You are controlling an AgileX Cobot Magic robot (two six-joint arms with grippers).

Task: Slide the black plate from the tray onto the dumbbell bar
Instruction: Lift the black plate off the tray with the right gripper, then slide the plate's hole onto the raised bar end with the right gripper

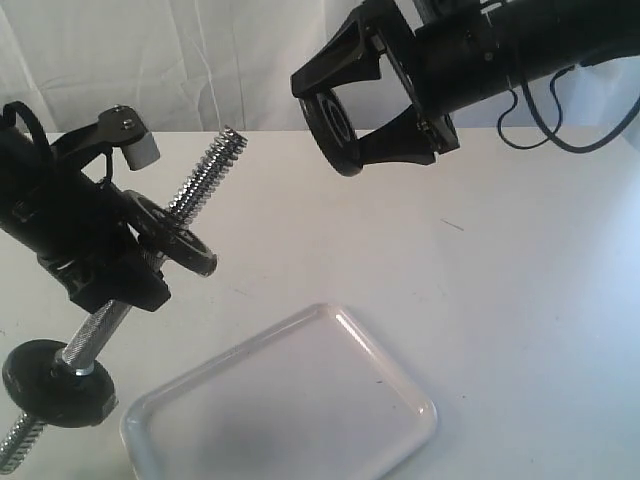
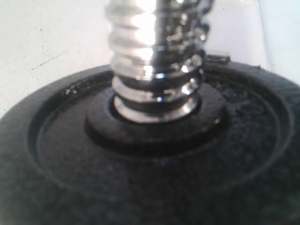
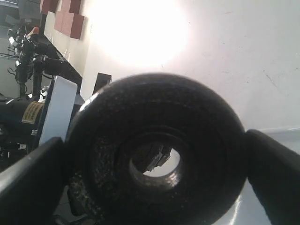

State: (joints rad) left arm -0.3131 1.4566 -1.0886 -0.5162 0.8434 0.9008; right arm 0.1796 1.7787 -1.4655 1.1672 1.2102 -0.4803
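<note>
My right gripper (image 1: 350, 112) is shut on the black plate (image 1: 328, 128) and holds it on edge in the air, up and to the right of the bar's free end. In the right wrist view the black plate (image 3: 201, 117) fills the space between the two fingers (image 3: 28, 183), its centre hole open. My left gripper (image 1: 105, 265) is shut on the dumbbell bar (image 1: 205, 175), which tilts with its threaded end pointing up toward the plate. A small black disc (image 1: 175, 235) sits above the grip and another (image 1: 55, 382) below. The left wrist view shows the threaded rod (image 2: 152, 51) rising from that disc (image 2: 140, 178). The white tray (image 1: 290, 400) holds nothing.
The tray lies on a white table (image 1: 520, 300) near its front edge, below both grippers. A white cloth backdrop (image 1: 200, 60) hangs behind. A dark cable (image 1: 540, 125) loops under the right arm.
</note>
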